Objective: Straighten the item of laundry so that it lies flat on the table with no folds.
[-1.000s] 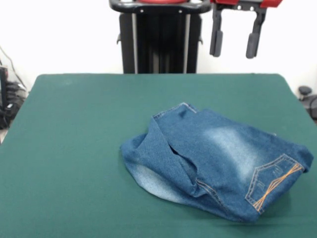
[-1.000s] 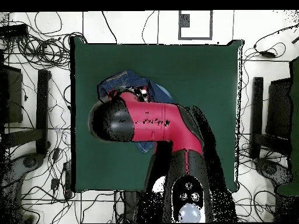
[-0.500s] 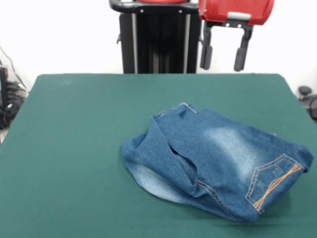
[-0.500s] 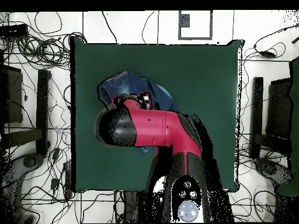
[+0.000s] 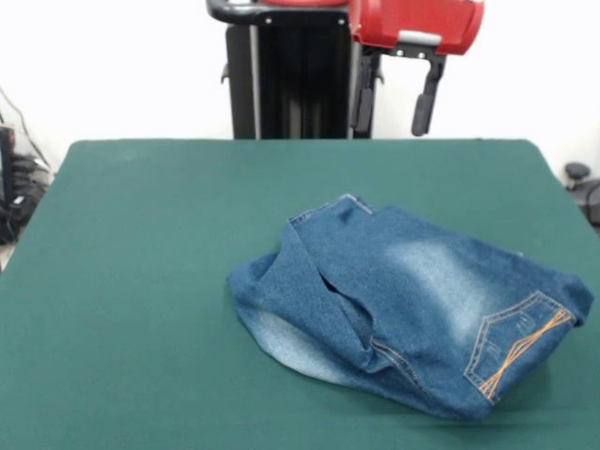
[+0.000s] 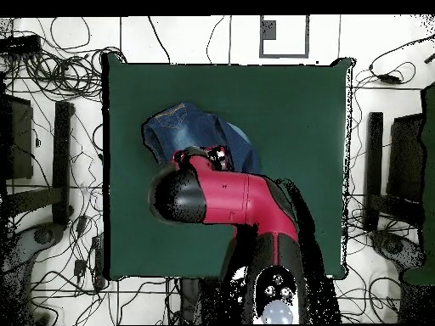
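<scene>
Currently: one jeans, folded | one table | one hand, spread

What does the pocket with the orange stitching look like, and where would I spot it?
Start at the green table and find the crumpled jeans on its right half in the front view. Follow the denim to its near right end: there sits the back pocket, outlined in tan thread. Crossed orange lines mark it out from the plain faded cloth beside it.
</scene>
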Motion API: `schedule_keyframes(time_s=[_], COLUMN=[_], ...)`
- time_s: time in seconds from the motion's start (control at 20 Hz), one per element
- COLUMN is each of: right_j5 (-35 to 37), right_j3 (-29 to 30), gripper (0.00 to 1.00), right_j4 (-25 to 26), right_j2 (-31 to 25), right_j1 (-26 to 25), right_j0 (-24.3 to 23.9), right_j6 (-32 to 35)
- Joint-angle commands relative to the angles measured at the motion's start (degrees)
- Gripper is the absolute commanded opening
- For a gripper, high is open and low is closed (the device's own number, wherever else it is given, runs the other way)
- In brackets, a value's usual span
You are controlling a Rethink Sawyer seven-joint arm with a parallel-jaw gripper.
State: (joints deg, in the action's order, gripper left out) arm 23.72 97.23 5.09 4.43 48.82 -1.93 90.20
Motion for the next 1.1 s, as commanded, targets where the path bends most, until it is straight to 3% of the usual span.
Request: schedule_keyframes(time_s=[0.05, 1.1], right_j5=[-3.3, -9.8], right_j3=[8.2, 9.0], gripper=[1.0, 1.0], right_j4=[-0.1, -3.0], right_j2=[-0.2, 1.4], right_j1=[-3.2, -7.9], right_j0=[2.5, 2.9], right_j6=[13.2, 15.3])
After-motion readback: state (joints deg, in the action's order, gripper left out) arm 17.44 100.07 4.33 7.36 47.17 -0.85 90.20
